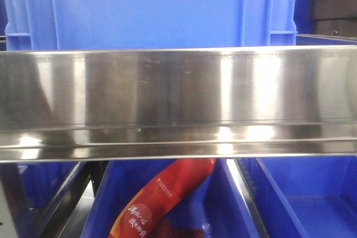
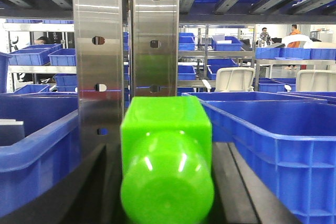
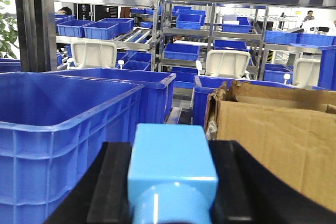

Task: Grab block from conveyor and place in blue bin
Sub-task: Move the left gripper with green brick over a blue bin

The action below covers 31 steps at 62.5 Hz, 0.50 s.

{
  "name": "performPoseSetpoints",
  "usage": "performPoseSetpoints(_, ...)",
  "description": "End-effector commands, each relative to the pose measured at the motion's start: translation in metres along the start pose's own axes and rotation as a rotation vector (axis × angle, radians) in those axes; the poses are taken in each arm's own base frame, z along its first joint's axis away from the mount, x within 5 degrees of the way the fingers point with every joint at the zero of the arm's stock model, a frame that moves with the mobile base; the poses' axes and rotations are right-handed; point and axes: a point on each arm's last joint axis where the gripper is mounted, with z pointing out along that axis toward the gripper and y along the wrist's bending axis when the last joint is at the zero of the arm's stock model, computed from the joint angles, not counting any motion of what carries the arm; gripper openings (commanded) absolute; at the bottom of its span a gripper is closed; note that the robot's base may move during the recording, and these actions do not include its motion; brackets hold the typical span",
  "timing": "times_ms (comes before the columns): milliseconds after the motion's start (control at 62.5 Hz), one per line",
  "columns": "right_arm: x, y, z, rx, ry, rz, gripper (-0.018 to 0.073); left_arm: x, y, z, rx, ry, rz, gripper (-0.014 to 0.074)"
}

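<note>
A bright green block (image 2: 167,124) with a rounded end sits between the dark fingers (image 2: 92,182) of my left gripper (image 2: 166,150), which is shut on it. It hangs in front of a steel upright (image 2: 126,51), with a blue bin (image 2: 273,135) to its right. My right gripper (image 3: 170,148) is shut on a light blue block (image 3: 170,161), held between its black fingers (image 3: 113,182). A large blue bin (image 3: 63,114) stands just to its left. The conveyor is out of view.
A wide steel rail (image 1: 178,104) crosses the front view, hiding both arms. Behind it stands a blue crate (image 1: 150,9); below, a blue bin (image 1: 111,193) holds a red packet (image 1: 162,204). A cardboard box (image 3: 278,135) stands right of the right gripper. Shelves of blue bins fill the background.
</note>
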Motion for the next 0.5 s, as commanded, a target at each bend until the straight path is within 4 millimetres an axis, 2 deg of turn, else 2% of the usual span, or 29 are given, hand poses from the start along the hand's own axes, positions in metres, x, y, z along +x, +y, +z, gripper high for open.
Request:
performPoseSetpoints(0, -0.0035, -0.0001, -0.0007, 0.000, -0.023, 0.001, -0.0162, -0.0012, 0.0000, -0.0007, 0.002, -0.017, -0.006, -0.0111)
performPoseSetpoints(480, -0.0055, 0.0000, -0.0008, 0.000, -0.043, 0.001, -0.0162, -0.0012, 0.0000, -0.0007, 0.002, -0.017, -0.006, -0.0111)
